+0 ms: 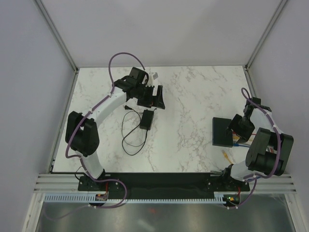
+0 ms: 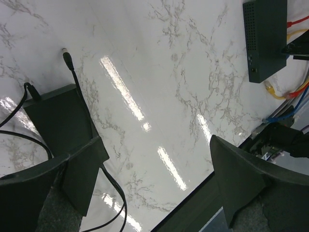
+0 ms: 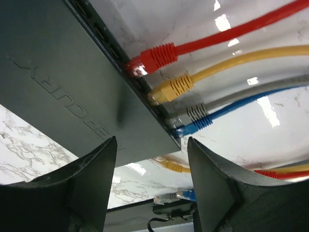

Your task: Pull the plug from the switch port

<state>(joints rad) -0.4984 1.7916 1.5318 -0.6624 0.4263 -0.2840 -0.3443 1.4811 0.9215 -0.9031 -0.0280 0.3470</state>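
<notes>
The switch (image 3: 63,82) is a flat black box at the table's right side, also seen as the switch (image 1: 223,131) from above. A red plug (image 3: 153,57), a yellow plug (image 3: 171,87), a grey plug (image 3: 190,112) and a blue plug (image 3: 193,126) sit side by side in its ports. My right gripper (image 3: 152,140) is open just short of the switch's corner by the blue plug, with nothing between its fingers. My left gripper (image 2: 155,139) hangs wide open above the table at the far middle, empty.
A black power brick (image 1: 147,119) with a thin looped cord (image 1: 129,137) lies below the left gripper (image 1: 152,102). Loose cable ends lie near the front edge: a yellow plug (image 1: 225,154), and grey and blue ones (image 3: 177,195). The coloured cables (image 1: 237,142) run back under the right arm.
</notes>
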